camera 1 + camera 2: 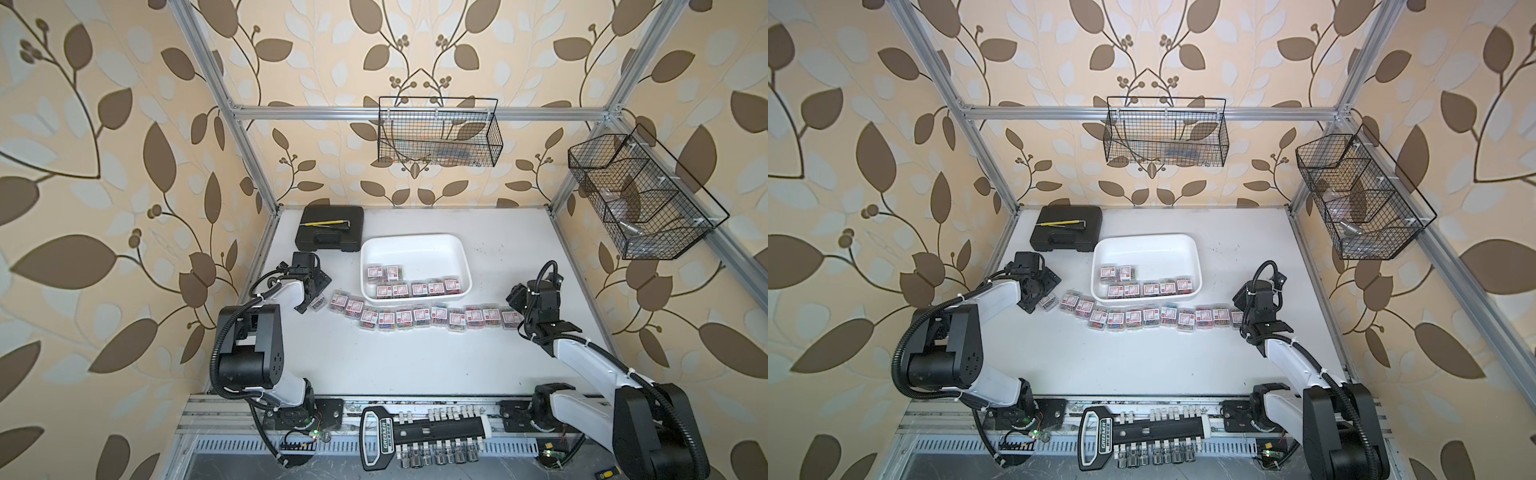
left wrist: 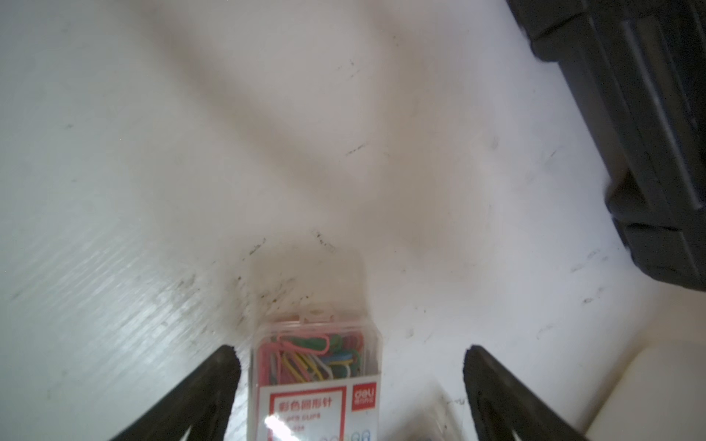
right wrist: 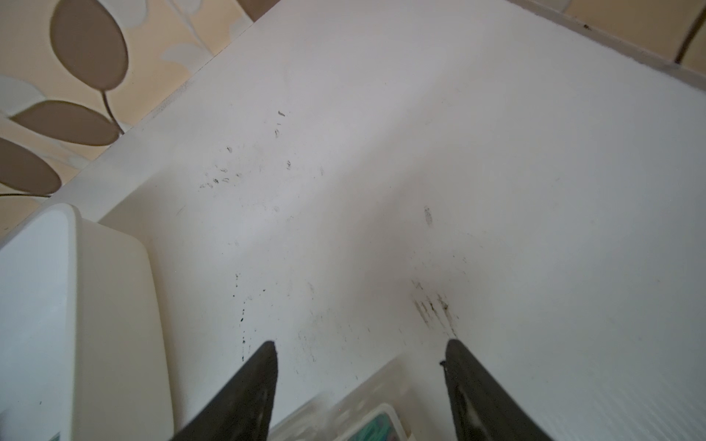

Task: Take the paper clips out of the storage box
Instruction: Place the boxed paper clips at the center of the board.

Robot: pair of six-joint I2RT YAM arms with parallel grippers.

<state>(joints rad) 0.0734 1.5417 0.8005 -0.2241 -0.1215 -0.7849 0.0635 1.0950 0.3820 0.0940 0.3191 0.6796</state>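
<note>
White counter [image 1: 415, 365]: scuffed with dark marks, carrying all items listed below

Two black wire baskets, one [image 1: 440, 133] hung on the rear frame rail and one [image 1: 640, 199] on the right-hand rail, both off the counter

Storage box [image 1: 415, 239]: shallow white tray with rounded corners, sitting flat towards the rear centre of the counter. Its far half is bare

Black case [image 1: 332, 237]: closed, lying at the rear left, just beside the storage box's left corner, with a yellow tool [image 1: 328, 223] lying across its lid

Left hand [image 2: 348, 349]: low over the counter, left of the storage box. In the left wrist view the fingers stand well apart, with one clip box [image 2: 317, 366] lying on the counter between them. A clear gap shows on one side; on the other side the fingertip is very near the box, and contact cannot be confirmed

Right hand [image 3: 361, 343]: low over the counter, near the right front corner of the storage box. Fingers apart, with the corner of a clear box visible below and between them, gripped by neither

Paper clips [image 1: 419, 288]: seven small clear boxes lie in the near half of the storage box, two behind and five along the front wall. A curved row [image 1: 422, 316] of the same boxes lies on the counter just in front of the storage box, running from the left hand to the right hand
</note>
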